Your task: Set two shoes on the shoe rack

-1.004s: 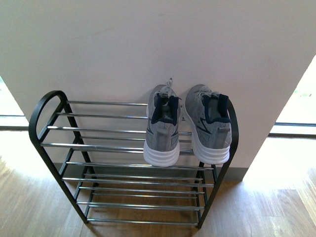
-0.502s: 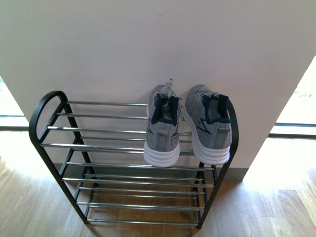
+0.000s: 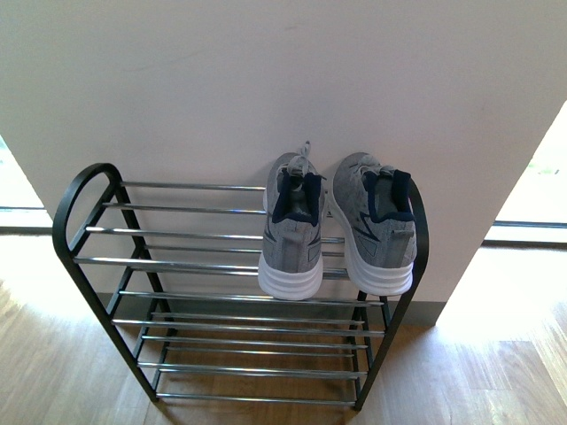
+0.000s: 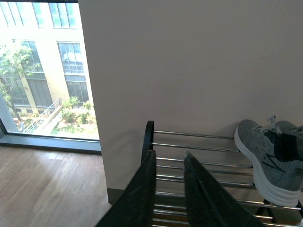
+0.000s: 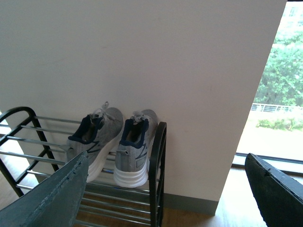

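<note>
Room: a plain pale wall [image 3: 266,80] is faced, a wooden floor [image 3: 496,372] runs beneath it, and bright window openings are seen at both edges.
Shoe rack: the shoe rack [image 3: 84,177] is stood against the wall, with a black frame and tiers of thin silver bars. Its left and middle stretches are bare of footwear.
Left sneaker: the left sneaker [image 3: 291,230] is laid on the top tier, right of centre, toe to the wall and white heel towards the robot. The heel overhangs the front bar slightly.
Right sneaker: the right sneaker [image 3: 376,230] is set just beside the first, turned the same way and close against the rack's right end hoop.
Left end effector: the left end effector [image 4: 169,156] is held off the rack's left end, apart from both shoes. Its fingers are drawn close with a narrow gap, and nothing is gripped between them.
Right end effector: the right end effector [image 5: 166,156] is spread wide and is empty. It is held clear of the pair, on the side of the rack's right end.
Done: both grey shoes are judged to be placed, since each is carried by the bars and neither is touched.
Left: nothing further appears to be required beyond the arms being drawn away. No other footwear is seen in any view.
</note>
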